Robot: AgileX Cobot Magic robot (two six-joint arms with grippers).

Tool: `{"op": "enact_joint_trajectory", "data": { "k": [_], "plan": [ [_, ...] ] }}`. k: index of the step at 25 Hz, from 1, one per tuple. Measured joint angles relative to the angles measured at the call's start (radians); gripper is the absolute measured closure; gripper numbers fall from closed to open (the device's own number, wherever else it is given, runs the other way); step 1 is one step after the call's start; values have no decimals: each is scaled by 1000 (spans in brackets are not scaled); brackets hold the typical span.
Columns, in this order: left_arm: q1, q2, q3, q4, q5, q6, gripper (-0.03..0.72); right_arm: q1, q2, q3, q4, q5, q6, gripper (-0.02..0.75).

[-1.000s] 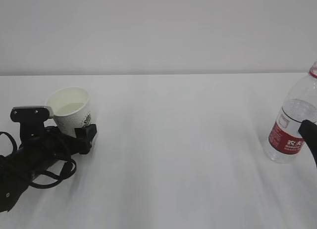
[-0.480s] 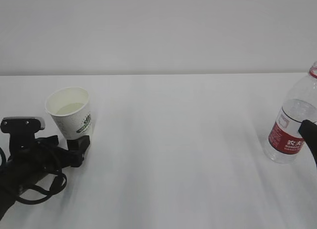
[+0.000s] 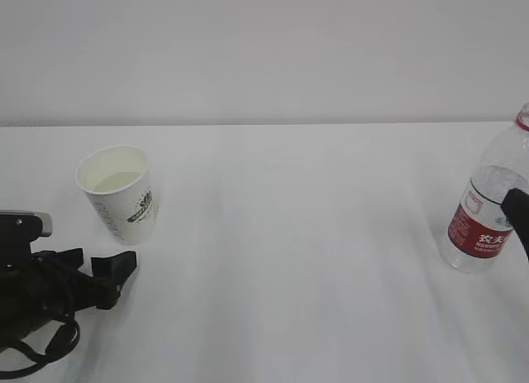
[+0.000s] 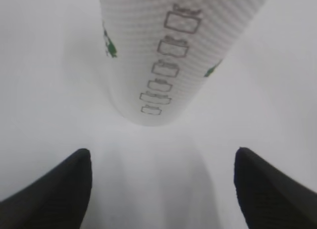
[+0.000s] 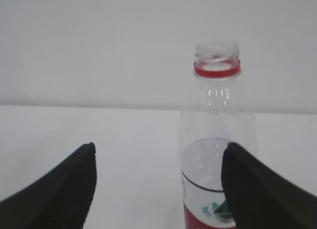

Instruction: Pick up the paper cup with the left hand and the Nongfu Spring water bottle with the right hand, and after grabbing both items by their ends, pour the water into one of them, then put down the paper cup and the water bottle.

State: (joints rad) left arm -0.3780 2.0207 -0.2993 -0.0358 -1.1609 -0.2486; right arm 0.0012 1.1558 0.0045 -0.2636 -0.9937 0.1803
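The paper cup point(image 3: 120, 193) stands upright on the white table at the left, with water point(image 3: 116, 182) in it. My left gripper point(image 3: 106, 267) lies low in front of it, apart from it, open and empty. In the left wrist view the cup point(image 4: 178, 51) rises beyond the left gripper point(image 4: 163, 151), outside its spread fingers. The Nongfu Spring water bottle point(image 3: 489, 203) stands uncapped at the far right, partly filled. My right gripper point(image 5: 159, 146) is open, and the bottle point(image 5: 218, 120) stands ahead and to the right, partly behind the right finger point(image 5: 257, 189).
The white table point(image 3: 297, 259) runs back to a plain pale wall. Only a dark finger of the right gripper point(image 3: 517, 219) shows at the frame's right edge, in front of the bottle.
My left gripper has drawn back from around the cup toward the lower left, leaving the cup standing. The right gripper has risen slightly, and the bottle has not moved.
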Motion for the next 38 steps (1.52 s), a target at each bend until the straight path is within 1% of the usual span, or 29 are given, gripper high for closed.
{"op": "enact_joint_trajectory", "data": {
  "k": [4,13,18,25,28,31,36,38],
  "plan": [
    [0,-31,32,30,0,-2,49,0,0,0,-4,-68,0,145],
    [0,-159,61,54,2,-2,78,0,0,0,-6,-80,4,145],
    [0,-247,63,66,4,-2,93,0,0,-5,20,-86,12,145],
    [0,-394,68,76,4,-10,98,0,0,-142,22,-82,63,145],
    [0,-458,70,76,4,-12,98,0,0,-203,17,-52,83,145],
    [0,-518,70,73,4,-12,98,0,-17,-260,9,11,100,145],
    [0,-597,66,52,4,-12,98,0,-93,-368,2,205,106,145],
    [0,-618,53,36,4,-12,99,0,-109,-401,2,258,108,145]
  ]
}}
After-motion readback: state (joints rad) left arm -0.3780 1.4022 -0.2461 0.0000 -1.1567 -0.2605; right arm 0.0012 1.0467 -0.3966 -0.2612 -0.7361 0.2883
